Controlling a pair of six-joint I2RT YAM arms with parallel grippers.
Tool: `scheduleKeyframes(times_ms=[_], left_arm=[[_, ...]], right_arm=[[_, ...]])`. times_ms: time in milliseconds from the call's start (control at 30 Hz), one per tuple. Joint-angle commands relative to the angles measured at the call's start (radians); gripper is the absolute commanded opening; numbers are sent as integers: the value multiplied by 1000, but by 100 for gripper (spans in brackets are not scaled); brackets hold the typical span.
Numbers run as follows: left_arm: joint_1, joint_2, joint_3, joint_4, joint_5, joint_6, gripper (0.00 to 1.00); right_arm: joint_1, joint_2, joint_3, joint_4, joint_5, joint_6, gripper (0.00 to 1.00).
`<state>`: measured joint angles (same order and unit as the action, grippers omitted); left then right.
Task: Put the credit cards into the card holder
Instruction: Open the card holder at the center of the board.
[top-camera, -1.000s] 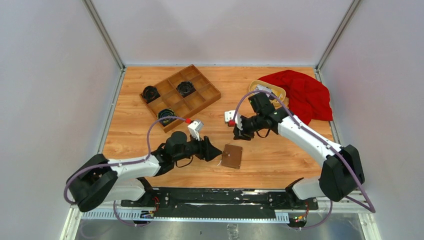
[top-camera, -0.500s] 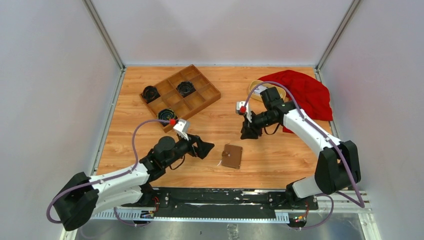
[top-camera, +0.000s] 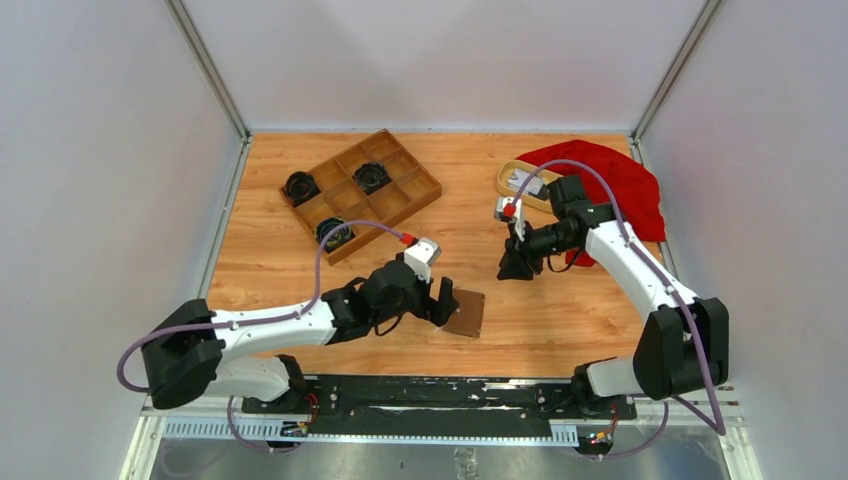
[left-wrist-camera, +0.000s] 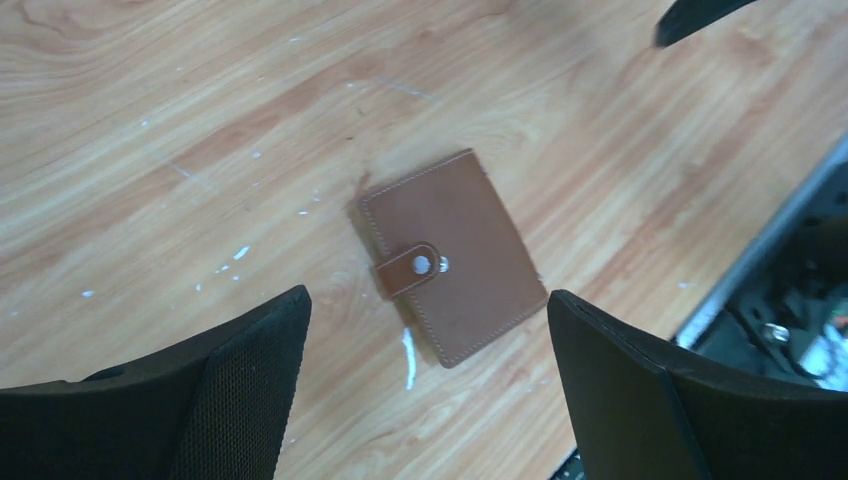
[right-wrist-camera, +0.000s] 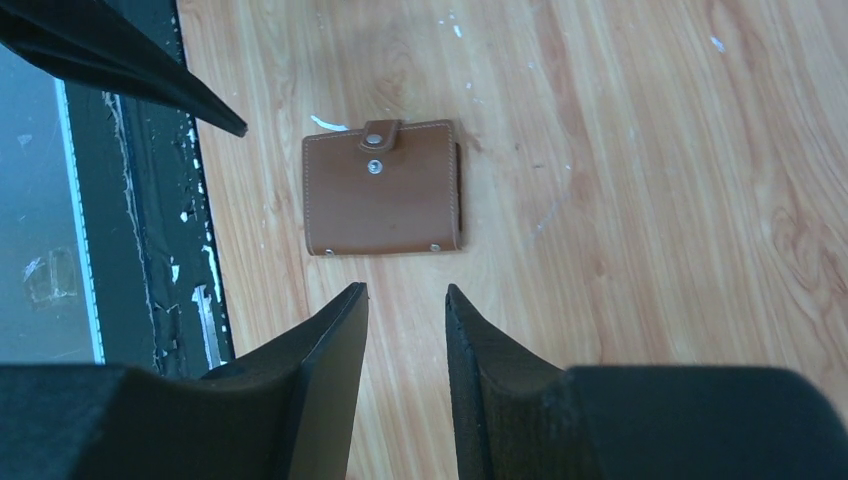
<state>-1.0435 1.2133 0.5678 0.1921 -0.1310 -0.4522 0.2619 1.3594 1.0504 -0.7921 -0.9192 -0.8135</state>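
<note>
Left claw (left-wrist-camera: 425, 300) wide open, empty, poised above card holder (left-wrist-camera: 450, 260). Holder lies flat on tabletop (left-wrist-camera: 150, 120), snap unfastened, centred between fingers, probably for pickup and opening. Right claw (right-wrist-camera: 405, 290) nearly closed, empty, holder just ahead of tips. Credit cards too small to tell.

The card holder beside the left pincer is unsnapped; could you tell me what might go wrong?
The card holder lies flat with its strap unsnapped, so the open left pincer may just shove it along the table. It sits near the front edge, so a shove could push it off.
</note>
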Motion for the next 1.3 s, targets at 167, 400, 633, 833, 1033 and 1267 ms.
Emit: scheduleKeyframes(times_ms=[167, 400, 633, 833, 1033, 1267], left_arm=[[-113, 285, 302, -386, -369, -36, 90], [-140, 404, 434, -476, -377, -79, 91], [-150, 461, 460, -500, -419, -131, 91], [-151, 485, 462, -505, -456, -158, 90], [-151, 486, 434, -441, -442, -151, 83], [-151, 511, 450, -437, -432, -162, 69]], right_arm=[[-76, -2, -21, -35, -70, -22, 39], [-89, 4, -24, -33, -75, -23, 39], [-92, 8, -23, -33, -69, -24, 39], [-92, 28, -18, -33, -54, -23, 39], [-91, 44, -15, -33, -33, -14, 38], [-90, 35, -16, -33, -33, -16, 38]])
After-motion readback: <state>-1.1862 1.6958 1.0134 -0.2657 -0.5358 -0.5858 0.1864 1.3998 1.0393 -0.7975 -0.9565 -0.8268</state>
